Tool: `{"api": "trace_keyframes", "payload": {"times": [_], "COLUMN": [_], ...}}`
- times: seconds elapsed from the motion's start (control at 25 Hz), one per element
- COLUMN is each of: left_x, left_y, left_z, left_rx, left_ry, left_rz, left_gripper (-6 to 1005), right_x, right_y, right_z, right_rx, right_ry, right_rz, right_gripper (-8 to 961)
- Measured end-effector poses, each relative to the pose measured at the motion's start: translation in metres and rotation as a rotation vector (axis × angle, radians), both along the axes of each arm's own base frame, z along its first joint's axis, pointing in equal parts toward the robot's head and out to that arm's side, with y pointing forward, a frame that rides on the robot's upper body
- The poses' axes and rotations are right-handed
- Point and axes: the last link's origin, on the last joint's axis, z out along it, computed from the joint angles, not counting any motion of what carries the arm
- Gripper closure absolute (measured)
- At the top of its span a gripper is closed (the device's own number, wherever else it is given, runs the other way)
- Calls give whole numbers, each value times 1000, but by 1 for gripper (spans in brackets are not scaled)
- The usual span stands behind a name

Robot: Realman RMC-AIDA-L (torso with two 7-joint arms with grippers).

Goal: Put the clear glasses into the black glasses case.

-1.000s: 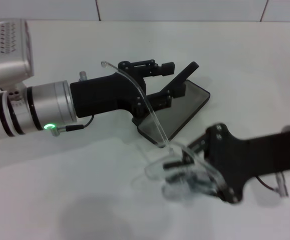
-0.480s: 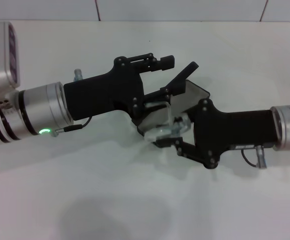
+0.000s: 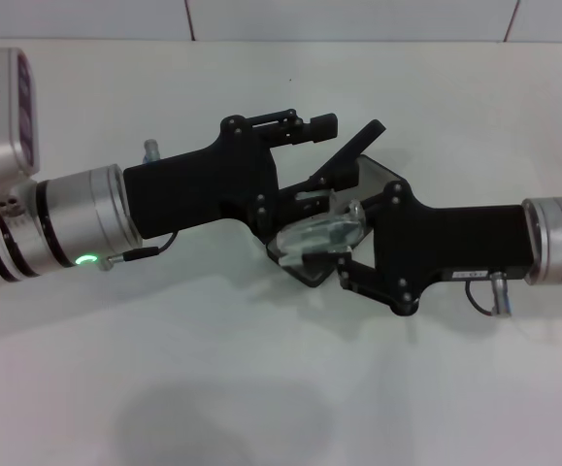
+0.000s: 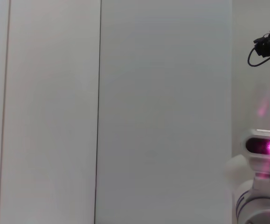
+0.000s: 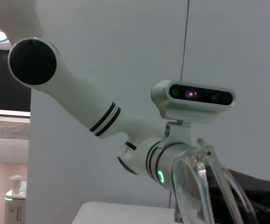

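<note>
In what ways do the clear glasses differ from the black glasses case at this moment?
The clear glasses are transparent; the black glasses case is opaque and dark. The glasses are held in the right tool, above the case's near end, while the case lies open on the white table. Both sit between the two tools.

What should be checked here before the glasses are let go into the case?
1. The black glasses case is open, lid raised: ok.
2. Left gripper steadies the case at its lid: no.
3. Right gripper grips the clear glasses: ok.
4. Glasses over the case's open tray: ok, at its near end.
5. Glasses arms folded: cannot tell.
6. Glasses seated flat in the lining: cannot tell.
</note>
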Motion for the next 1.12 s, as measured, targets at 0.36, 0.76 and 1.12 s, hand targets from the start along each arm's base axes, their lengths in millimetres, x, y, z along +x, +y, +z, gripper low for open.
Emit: {"api": "trace_keyframes", "payload": {"times": [0.36,0.76,1.12], "left_x": [-19,-47,-54], "left_y": [2,11,15], "left_z": [6,-29,-34], "left_rx": [53,30,50], "left_ry": [4,238,300], "left_rz": [105,245,273], "left_gripper": [455,455,455], "right_x": [42,86,83], "right_y": [-11,-7,6], "right_z": [28,93,94], "right_rx": [107,465,502], "right_ry": [-116,42,40], "right_rz": [0,-297,-313], "right_gripper": [824,823,822]}}
